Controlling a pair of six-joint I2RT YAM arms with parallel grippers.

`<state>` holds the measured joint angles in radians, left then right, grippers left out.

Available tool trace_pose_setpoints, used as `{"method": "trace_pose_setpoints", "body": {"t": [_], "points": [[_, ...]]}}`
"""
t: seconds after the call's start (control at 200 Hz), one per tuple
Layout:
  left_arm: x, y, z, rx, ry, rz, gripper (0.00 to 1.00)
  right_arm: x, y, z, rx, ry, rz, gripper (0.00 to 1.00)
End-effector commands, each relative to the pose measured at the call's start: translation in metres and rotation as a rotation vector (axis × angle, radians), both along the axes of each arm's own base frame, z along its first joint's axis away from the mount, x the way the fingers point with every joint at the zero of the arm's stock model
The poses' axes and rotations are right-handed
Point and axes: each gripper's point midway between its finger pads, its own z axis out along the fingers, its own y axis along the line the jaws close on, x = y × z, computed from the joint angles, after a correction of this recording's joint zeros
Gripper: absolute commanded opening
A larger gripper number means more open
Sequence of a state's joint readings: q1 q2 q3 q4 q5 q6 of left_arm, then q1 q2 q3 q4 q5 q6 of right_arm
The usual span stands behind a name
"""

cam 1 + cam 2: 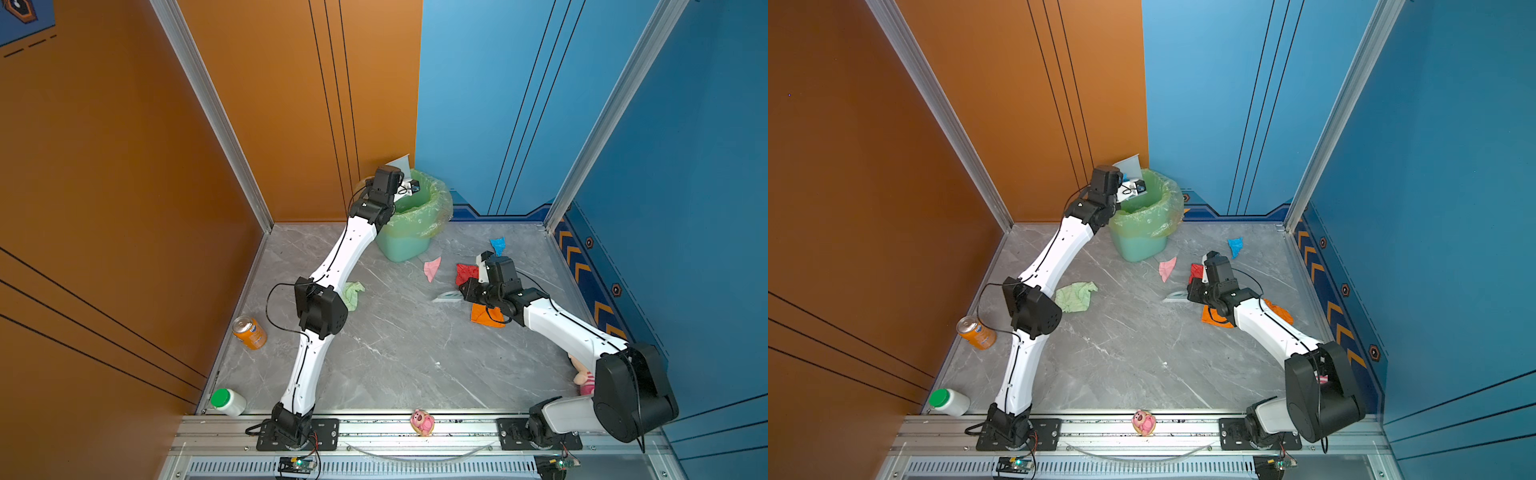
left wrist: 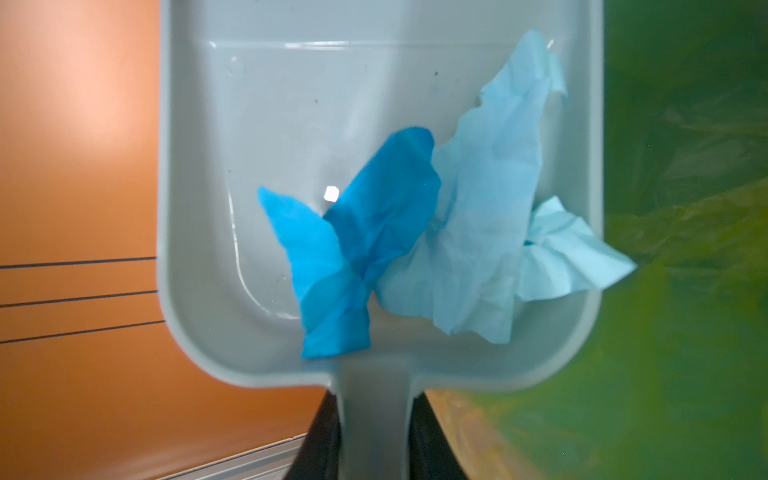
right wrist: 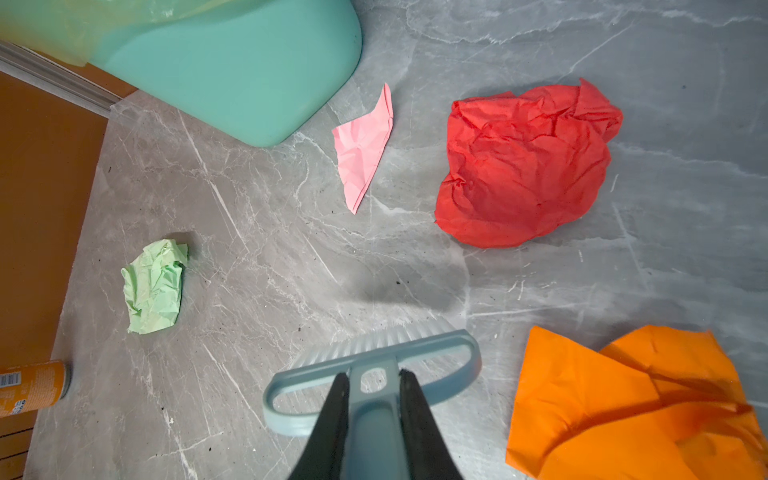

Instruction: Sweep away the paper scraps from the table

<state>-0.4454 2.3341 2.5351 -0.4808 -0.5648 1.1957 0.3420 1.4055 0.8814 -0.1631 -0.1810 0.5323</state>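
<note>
At the front rail, a pink plush toy is seen lying between the two arm bases. Beyond it, the table is strewn with paper scraps. A light green scrap is found beside the left arm's elbow. A pink scrap is found just beside the green bin. A red scrap and an orange scrap are placed on either side of the right wrist, and a blue scrap is set further back, near the right wall.

The left gripper is clenched on the handle of a pale dustpan, which is held up at the bin's rim. Two scraps are carried in the pan: a second blue scrap near the handle and a light blue scrap that overhangs the pan's side wall above the bin's green liner.

The right gripper is clamped on the handle of a small brush, which is held low over the table between the red and orange scraps. Whether the bristles touch the surface cannot be told.

An orange can and a white bottle with a green cap are seen along the left wall. A second plush toy is partly hidden behind the right arm.
</note>
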Motion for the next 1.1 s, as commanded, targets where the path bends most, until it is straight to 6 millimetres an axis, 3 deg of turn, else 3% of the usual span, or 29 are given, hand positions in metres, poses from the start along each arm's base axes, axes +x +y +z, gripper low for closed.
{"method": "trace_pose_setpoints", "body": {"t": [0.0,0.641,1.096], "points": [[-0.011,0.008,0.043,-0.008,-0.080,-0.006,0.00,0.001,0.002,0.010,0.009,-0.034,-0.005,0.00],[-0.009,0.005,0.051,0.101,-0.110,-0.042,0.00,-0.003,0.009,0.012,0.015,-0.040,0.011,0.00],[0.000,-0.011,0.054,0.275,-0.153,-0.131,0.00,-0.004,0.018,0.012,0.025,-0.037,0.029,0.00]]}}
